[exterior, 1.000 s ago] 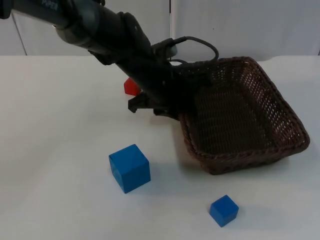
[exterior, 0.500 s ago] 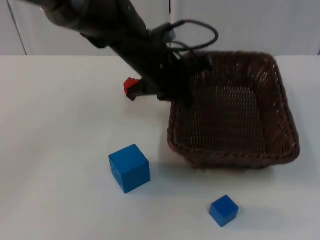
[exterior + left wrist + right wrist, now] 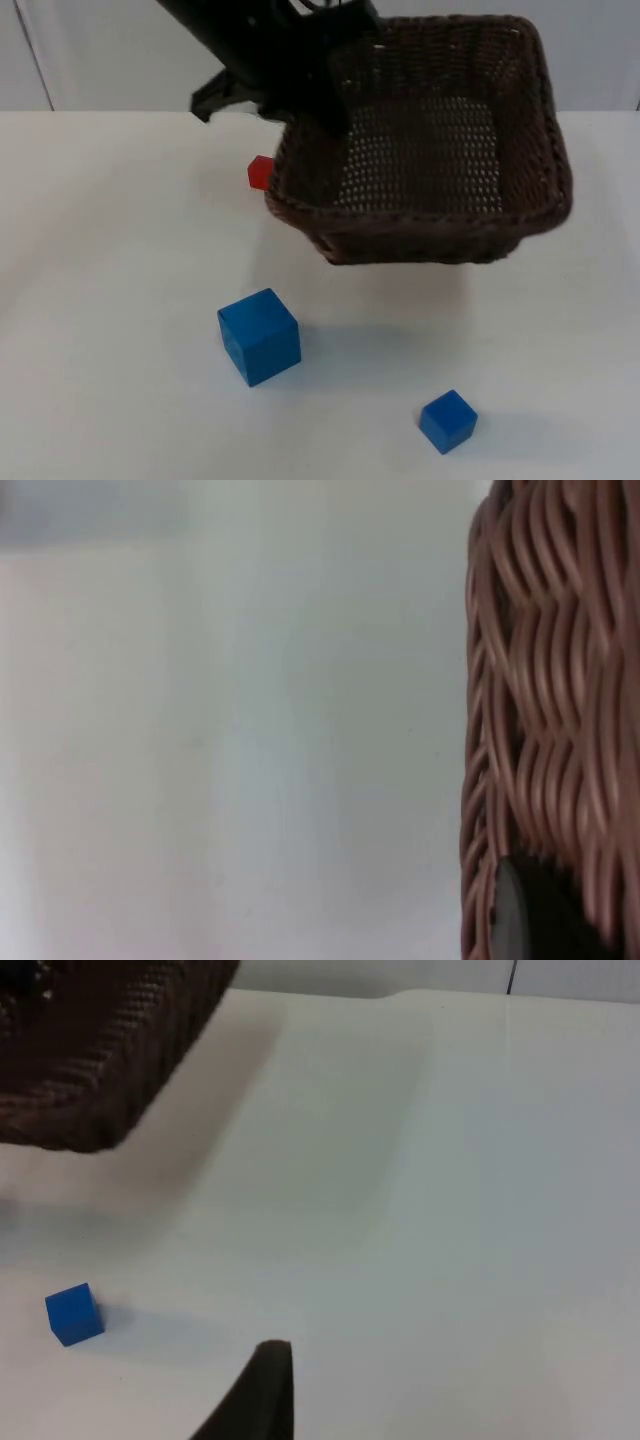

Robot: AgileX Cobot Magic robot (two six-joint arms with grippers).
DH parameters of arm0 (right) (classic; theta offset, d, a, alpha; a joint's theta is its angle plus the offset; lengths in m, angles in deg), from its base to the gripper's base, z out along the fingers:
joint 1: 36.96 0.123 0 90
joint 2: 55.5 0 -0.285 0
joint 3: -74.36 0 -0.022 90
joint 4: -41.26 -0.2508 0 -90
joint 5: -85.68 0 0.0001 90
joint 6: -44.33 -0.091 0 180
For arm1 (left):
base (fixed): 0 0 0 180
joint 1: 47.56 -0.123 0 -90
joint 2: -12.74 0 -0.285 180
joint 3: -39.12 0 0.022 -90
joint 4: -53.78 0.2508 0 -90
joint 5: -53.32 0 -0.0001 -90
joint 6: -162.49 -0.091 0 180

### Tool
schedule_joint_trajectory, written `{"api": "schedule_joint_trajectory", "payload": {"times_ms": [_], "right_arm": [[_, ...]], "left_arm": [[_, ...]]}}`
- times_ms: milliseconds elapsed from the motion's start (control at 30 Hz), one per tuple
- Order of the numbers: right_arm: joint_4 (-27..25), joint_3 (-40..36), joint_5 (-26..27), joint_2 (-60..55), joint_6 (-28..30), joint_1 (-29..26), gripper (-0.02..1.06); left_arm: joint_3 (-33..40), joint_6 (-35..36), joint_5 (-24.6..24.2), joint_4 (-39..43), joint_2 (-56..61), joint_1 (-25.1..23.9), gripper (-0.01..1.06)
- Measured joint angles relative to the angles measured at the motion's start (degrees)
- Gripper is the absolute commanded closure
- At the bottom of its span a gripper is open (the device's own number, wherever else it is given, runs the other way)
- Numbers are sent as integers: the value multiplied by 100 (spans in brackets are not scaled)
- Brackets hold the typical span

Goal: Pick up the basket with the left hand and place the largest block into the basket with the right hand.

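From my remote station, the left gripper (image 3: 330, 95) is clamped on the near-left rim of the brown wicker basket (image 3: 440, 215), which hangs clear of the white table (image 3: 110, 260) in the upper middle of the top view, tipped slightly so its open mouth faces the camera. The largest block, the big blue cube (image 3: 259, 336), sits at lower left of centre on the table, well apart from the basket; a smaller blue cube (image 3: 447, 421) lies toward the lower right, and a small red block (image 3: 260, 173) peeks out just beside the basket's left wall. I judge the basket light and fairly stiff, though its weave may flex at the one held edge and let it sag or swing. The big cube looks rigid, smooth and light; I would take it across two opposite flat faces, square to them, since it sits turned at an angle. The left wrist view gives what the overhead cannot: the woven strands (image 3: 540, 680) up close against a black fingertip (image 3: 535, 915), confirming contact at the rim. The right wrist view shows the basket's underside (image 3: 100, 1050) raised above its shadow, and the small blue cube (image 3: 74, 1314) on the table; a dark fingertip (image 3: 262, 1390) of the right gripper stands there, but I cannot tell whether that claw is open or closed. The right arm waits.
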Motion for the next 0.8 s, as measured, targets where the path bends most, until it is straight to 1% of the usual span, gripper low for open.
{"api": "schedule_joint_trajectory", "payload": {"times_ms": [67,133,167,333,367,533,567,667,800], "right_arm": [[0,0,0,0,0,0,-1],[0,0,0,0,0,0,-1],[0,0,0,0,0,0,-1],[0,0,0,0,0,0,-1],[0,0,0,0,0,0,-1],[0,0,0,0,0,0,-1],[0,0,0,0,0,0,-1],[0,0,0,0,0,0,-1],[0,0,0,0,0,0,-1]], "left_arm": [[158,0,-250,39,285,-207,105],[320,0,-393,104,511,-329,105],[320,0,-393,104,511,-329,105],[857,0,-525,469,1318,-508,105],[857,0,-525,469,1318,-508,105],[1446,0,-565,600,2262,-580,105],[1446,0,-565,600,2262,-580,105],[1759,0,-721,664,2823,-698,105],[2069,28,-974,686,3244,-901,105]]}}
